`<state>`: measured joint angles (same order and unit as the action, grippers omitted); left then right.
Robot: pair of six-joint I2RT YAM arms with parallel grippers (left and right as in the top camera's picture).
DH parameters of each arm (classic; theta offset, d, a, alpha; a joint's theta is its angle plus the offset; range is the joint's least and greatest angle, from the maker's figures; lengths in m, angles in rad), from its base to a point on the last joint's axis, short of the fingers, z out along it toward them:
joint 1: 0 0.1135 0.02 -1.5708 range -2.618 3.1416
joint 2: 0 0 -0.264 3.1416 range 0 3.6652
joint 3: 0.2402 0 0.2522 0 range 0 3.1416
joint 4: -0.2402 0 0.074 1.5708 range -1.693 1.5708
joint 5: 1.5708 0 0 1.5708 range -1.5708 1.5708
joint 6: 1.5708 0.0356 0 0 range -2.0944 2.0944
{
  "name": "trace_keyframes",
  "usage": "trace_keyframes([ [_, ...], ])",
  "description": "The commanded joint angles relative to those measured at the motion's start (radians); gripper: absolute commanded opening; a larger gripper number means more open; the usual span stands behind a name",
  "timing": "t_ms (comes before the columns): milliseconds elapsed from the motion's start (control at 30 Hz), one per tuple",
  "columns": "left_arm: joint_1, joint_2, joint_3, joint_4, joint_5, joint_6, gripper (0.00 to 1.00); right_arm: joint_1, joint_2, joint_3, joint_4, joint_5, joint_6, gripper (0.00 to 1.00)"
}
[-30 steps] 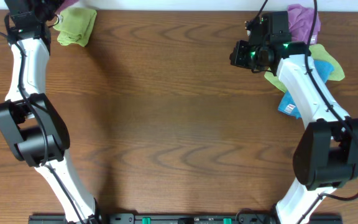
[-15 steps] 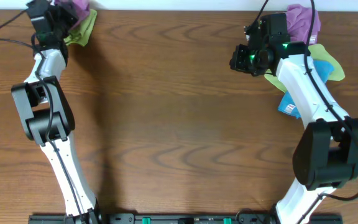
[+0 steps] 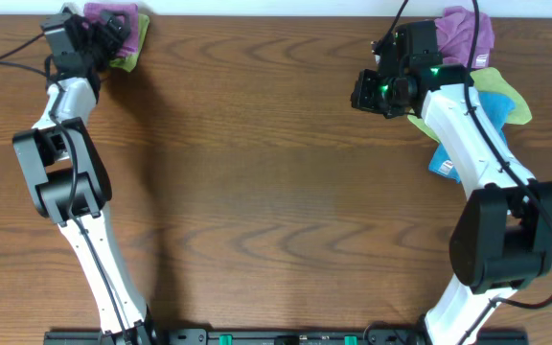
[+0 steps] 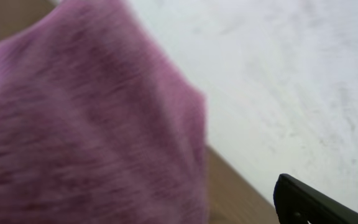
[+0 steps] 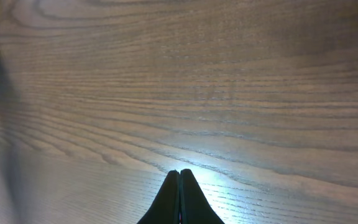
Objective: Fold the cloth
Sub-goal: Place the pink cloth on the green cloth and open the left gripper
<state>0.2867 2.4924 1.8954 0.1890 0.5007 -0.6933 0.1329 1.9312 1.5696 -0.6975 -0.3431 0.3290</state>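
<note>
The cloth, purple and bunched, lies at the table's far left corner on top of a green cloth. In the left wrist view the cloth fills the left side, blurred. My left gripper is right at it and open: one dark finger stands far off to the right with bare wood between it and the cloth, and the other finger is hidden. My right gripper is shut on nothing and hovers over bare wood, seen in the overhead view at the far right.
Behind the right arm lies a pile: a more vivid purple cloth, a yellow-green cloth and a bright blue cloth. The table's far edge meets a white surface. Both arm bases stand at the near edge.
My left arm lowered the purple cloth onto the green cloth at the far left corner and its jaws came open. The right arm barely moved.
</note>
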Motion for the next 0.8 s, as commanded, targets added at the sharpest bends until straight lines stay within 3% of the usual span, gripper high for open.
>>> trace_keyframes([
  [0, 0.035, -0.003, 0.011, -0.014, 0.068, -0.055, 0.95, 0.009, 0.000, 0.006, -0.002, 0.003, 0.007, 0.01],
  [100, 0.051, -0.008, 0.011, -0.014, 0.127, -0.062, 0.95, 0.009, 0.000, 0.006, 0.002, 0.003, 0.007, 0.02],
  [367, 0.069, -0.060, 0.011, -0.026, 0.285, -0.229, 0.95, 0.010, 0.000, 0.006, 0.006, 0.002, 0.007, 0.02],
  [767, 0.139, -0.231, 0.011, -0.410, 0.201, -0.099, 0.95, 0.023, -0.002, 0.006, 0.005, -0.037, 0.007, 0.02],
])
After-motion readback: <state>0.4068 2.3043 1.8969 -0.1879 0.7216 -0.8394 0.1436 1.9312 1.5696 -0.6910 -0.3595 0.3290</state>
